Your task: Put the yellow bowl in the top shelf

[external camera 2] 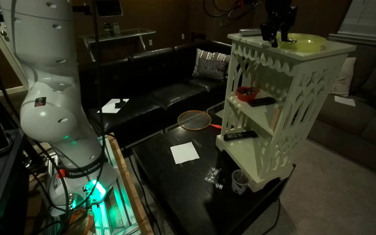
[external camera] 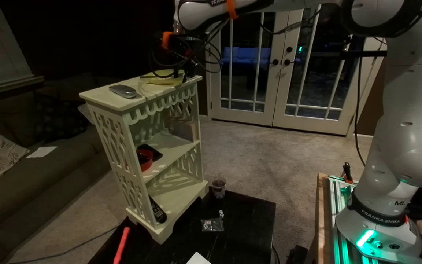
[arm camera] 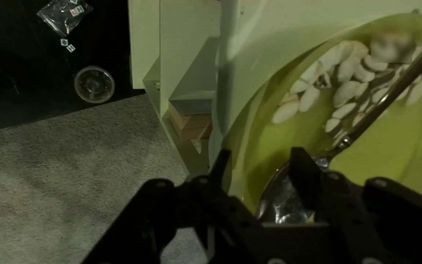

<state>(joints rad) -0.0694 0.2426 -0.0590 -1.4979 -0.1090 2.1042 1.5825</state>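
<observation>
The yellow bowl (external camera: 161, 81) sits on the flat top of the cream-white rack; it also shows in an exterior view (external camera 2: 310, 44) and the wrist view (arm camera: 306, 132). It holds white shell-like pieces and a metal spoon (arm camera: 374, 110). My gripper (arm camera: 262, 150) is open, pointing down at the bowl's near rim, with one finger outside the rim and one inside, above the spoon's head. The gripper also shows in both exterior views (external camera: 181, 75) (external camera 2: 279, 42). The top shelf (external camera: 174, 145) is the inner tier below the scalloped trim, also in an exterior view (external camera 2: 256, 112).
A grey oval object (external camera: 123, 91) lies on the rack's top. A red bowl (external camera 2: 246, 93) and a black flat item (external camera 2: 262, 101) stand on the top shelf, with a wooden block (arm camera: 196, 121) at one side. A remote (external camera 2: 240, 135) is on the lower tier. A cup (external camera: 218, 187) stands beside the rack.
</observation>
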